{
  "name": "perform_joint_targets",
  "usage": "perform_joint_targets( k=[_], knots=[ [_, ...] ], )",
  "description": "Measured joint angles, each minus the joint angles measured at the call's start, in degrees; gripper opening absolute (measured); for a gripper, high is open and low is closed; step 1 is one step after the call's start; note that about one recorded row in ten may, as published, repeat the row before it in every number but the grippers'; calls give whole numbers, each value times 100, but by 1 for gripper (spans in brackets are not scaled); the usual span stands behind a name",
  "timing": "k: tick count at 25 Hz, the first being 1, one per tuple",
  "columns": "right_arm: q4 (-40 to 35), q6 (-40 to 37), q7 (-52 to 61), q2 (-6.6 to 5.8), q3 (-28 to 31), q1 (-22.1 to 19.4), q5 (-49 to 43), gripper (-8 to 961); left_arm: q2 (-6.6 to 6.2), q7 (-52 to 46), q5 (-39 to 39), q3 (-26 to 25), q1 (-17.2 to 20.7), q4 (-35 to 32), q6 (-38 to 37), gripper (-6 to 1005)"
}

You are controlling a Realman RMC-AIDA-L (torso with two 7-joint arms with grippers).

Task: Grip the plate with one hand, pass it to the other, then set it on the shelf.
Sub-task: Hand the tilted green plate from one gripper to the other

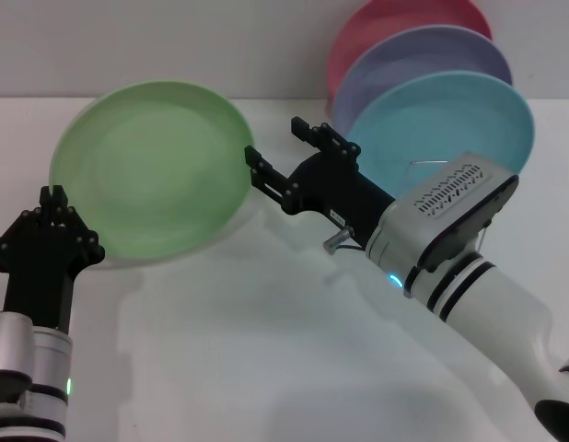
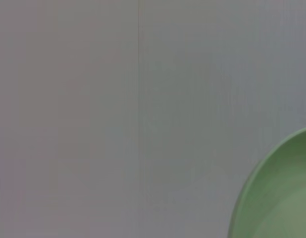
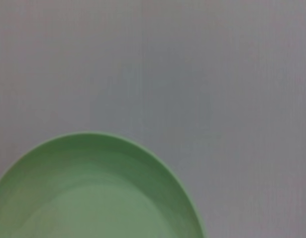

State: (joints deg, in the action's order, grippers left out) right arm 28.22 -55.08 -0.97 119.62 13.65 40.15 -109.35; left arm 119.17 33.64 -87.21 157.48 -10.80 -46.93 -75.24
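Two grippers flanked the plate (image 1: 151, 170), lifted and tilted above the table: the left gripper (image 1: 52, 204) pinched its lower-left rim, while the right gripper (image 1: 289, 152), jaws spread and empty, waited just beside the opposite rim.

Head looks down; wrists perhaps share plate (image 1: 151, 170).
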Motion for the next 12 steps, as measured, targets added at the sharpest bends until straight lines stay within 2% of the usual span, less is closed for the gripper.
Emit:
perform_joint_targets(
  k=[12],
  knots=[
    [-36, 179, 132, -9, -3, 54, -119, 722, 0, 476, -338, 197, 7, -212, -141, 60]
  ],
)
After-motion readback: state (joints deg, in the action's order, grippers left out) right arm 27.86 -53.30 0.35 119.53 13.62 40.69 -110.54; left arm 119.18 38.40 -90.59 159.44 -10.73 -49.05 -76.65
